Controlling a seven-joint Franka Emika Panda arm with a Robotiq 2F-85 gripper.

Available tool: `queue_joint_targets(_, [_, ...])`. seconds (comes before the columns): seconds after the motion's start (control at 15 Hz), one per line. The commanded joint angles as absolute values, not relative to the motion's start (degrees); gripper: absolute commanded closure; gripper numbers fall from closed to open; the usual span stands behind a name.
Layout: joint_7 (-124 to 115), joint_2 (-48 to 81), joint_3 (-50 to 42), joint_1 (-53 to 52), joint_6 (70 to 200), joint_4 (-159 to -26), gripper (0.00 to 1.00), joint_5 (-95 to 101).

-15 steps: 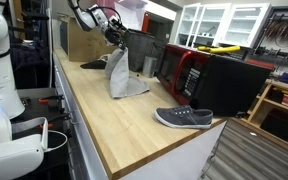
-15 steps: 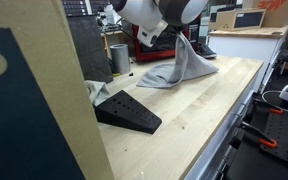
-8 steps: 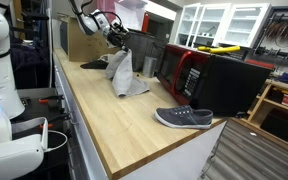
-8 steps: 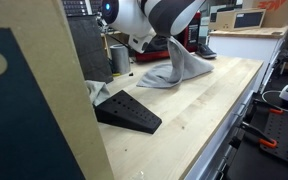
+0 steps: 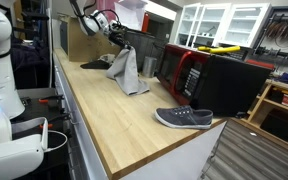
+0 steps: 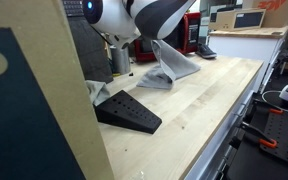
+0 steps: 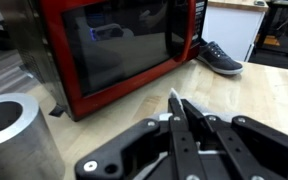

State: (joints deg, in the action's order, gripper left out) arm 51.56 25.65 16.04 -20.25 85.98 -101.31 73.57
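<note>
bench [image 5: 109,125] wooden, long | red microwave [image 5: 196,80] stood at its back edge | grey cloth [image 5: 128,70] hung pinched at its top, lower folds touching the bench, just before the microwave | black wedge [image 6: 127,110] lay apart | grey shoe [image 5: 184,118] lay near the bench end | metal cylinder [image 7: 14,135] stood beside the microwave | gripper [image 7: 183,118] jaws were clenched on the cloth

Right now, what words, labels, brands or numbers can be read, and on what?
None can be read.
Microwave control panel: marks blurred.
Dark blue panel: pale round emblem, too small to read.
Grey cloth held by the gripper: no print visible.
</note>
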Motion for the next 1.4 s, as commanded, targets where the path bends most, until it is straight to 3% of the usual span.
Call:
queue_joint_targets(0.0, [42.41, 27.68, 15.84, -21.42, 87.97, -99.65, 0.98, 77.86])
queue_joint_targets(0.07, [40.32, 28.08, 15.91, -21.61, 87.86, -99.41, 0.72, 78.02])
queue_joint_targets(0.73, [30.36, 20.83, 16.3, -17.17, 85.71, -103.28, 0.01, 60.98])
queue_joint_targets(1.33, [30.42, 13.78, 9.42, -5.35, 85.76, -104.69, 0.0, 40.31])
